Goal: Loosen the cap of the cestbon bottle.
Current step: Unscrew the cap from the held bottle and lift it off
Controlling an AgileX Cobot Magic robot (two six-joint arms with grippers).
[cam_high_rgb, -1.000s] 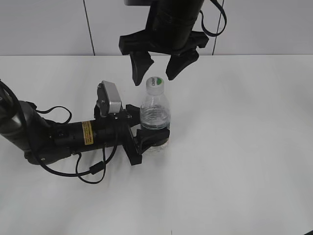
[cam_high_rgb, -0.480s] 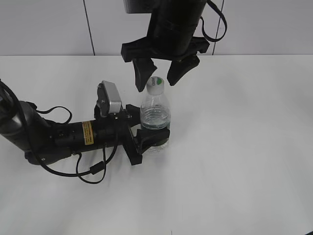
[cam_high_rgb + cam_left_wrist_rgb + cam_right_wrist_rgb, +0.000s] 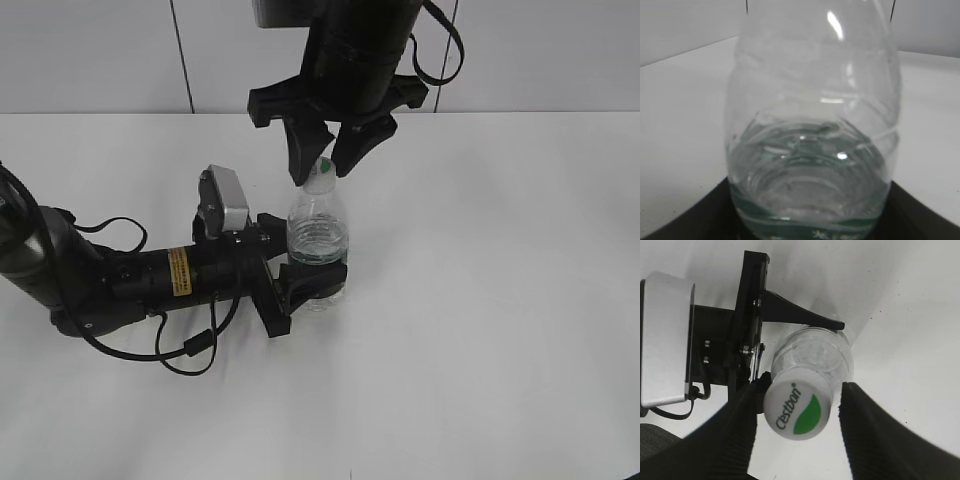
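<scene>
Clear plastic, the bottle stands upright on the white table, its lower body clamped by the left gripper. The right gripper straddles the white cap with jaws spread, one finger touching and the other just beside it. Steadying looks done; gripping and twisting the cap remain.

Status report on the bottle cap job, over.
Left gripper shut on cestbon bottle, bottle upright on table. Right gripper straddling cap, fingers near it, grip not confirmed. Nothing in the way.
</scene>
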